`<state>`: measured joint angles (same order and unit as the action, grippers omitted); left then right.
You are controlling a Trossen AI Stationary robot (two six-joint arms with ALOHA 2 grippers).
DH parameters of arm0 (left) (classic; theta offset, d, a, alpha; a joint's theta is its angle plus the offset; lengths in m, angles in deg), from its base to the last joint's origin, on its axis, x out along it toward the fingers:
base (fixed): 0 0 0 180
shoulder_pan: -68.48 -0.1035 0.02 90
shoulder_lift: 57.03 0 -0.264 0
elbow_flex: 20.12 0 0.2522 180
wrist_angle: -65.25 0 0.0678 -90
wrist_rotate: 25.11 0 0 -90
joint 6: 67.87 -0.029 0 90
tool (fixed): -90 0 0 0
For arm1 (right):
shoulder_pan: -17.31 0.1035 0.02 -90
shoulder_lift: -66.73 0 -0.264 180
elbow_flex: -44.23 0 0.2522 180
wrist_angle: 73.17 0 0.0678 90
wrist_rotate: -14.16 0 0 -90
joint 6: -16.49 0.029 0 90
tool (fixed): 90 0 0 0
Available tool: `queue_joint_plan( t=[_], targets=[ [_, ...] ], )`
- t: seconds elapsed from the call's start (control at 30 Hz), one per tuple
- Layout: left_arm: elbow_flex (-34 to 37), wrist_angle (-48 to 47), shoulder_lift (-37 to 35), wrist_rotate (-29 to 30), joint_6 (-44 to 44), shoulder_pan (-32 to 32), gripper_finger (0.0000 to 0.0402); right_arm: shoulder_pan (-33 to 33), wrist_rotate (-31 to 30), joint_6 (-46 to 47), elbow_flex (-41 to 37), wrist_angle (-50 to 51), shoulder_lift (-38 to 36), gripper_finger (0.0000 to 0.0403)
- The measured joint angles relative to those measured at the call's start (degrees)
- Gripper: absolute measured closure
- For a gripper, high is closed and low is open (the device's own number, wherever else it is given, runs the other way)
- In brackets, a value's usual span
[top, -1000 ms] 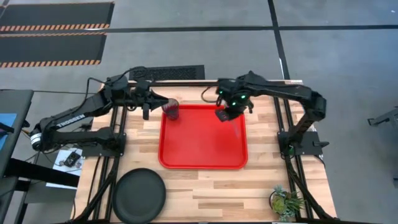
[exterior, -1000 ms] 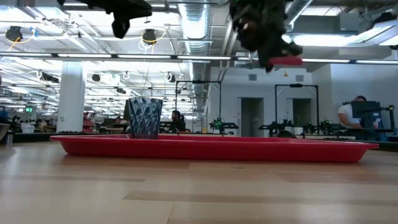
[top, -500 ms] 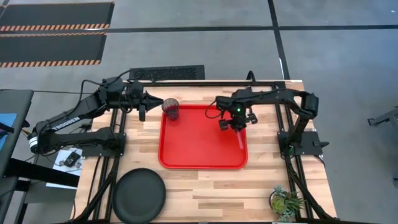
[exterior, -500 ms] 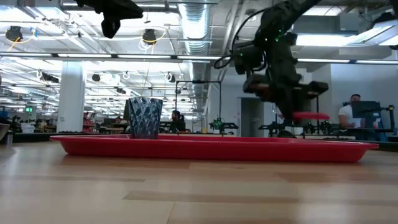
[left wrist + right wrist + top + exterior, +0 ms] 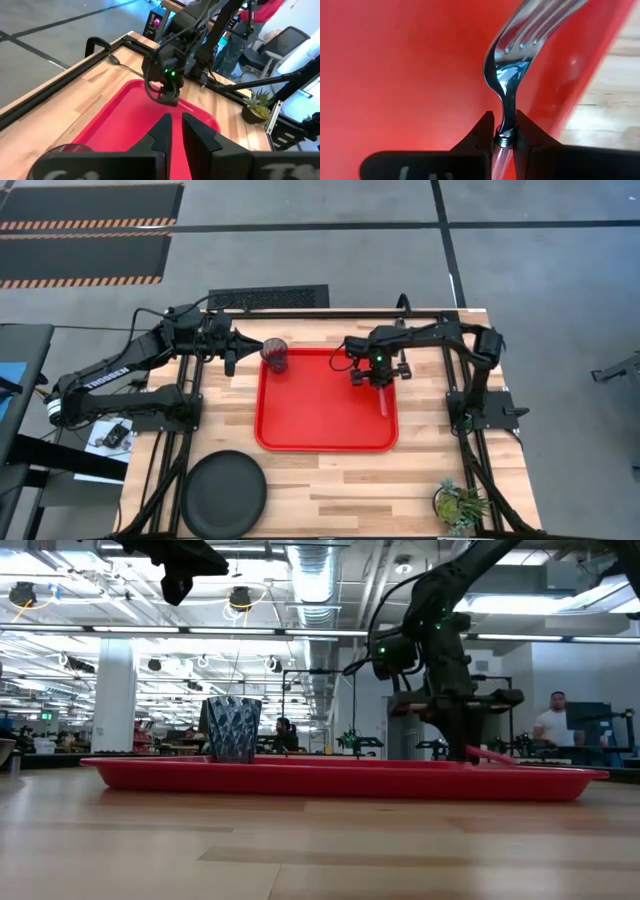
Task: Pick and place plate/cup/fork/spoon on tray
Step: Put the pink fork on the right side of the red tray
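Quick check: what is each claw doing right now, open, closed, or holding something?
Left claw: closed, empty, raised beside the cup.
Right claw: closed on the fork, low over the tray.

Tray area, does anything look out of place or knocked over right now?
Nothing stands out. The cup stands upright in the far left corner of the red tray. The right claw holds the fork low over the tray's right side. The plate sits flat on the table, not yet on the tray.
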<state>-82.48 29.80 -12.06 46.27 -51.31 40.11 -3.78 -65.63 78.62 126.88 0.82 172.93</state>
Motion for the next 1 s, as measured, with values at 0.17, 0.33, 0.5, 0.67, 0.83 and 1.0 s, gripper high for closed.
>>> queue_joint_plan(
  t=[0.17, 0.33, 0.5, 0.67, 0.83, 1.0],
  targets=[
    [0.0, 0.0, 0.0, 0.0, 1.0, 0.0, 0.0374, 0.8, -0.1, 0.9, 0.0, 0.4, 1.1, 0.036],
    [0.0, -0.1, 0.0, 0.0, 1.1, 0.0, 0.0374, 0.7, -1.2, 1.9, 0.0, 1.5, 1.1, 0.0358],
    [0.0, -1.2, 0.0, 0.0, 1.7, 0.0, 0.0374, 0.7, -1.7, 2.3, 0.0, 0.6, 1.1, 0.0351],
    [0.0, -1.7, 0.0, 0.0, 1.7, 0.0, 0.0374, 0.5, -2.6, 3.0, -0.6, 0.4, 1.1, 0.035],
    [0.0, -1.7, 0.0, 0.0, 2.1, 0.0, 0.0374, 0.9, -1.3, 4.4, -3.1, -0.7, 1.1, 0.0349],
    [0.0, -1.7, 0.0, 0.1, 2.1, 0.0, 0.0374, 1.3, -1.0, 4.5, -3.2, -1.4, 1.1, 0.0349]
  ],
)
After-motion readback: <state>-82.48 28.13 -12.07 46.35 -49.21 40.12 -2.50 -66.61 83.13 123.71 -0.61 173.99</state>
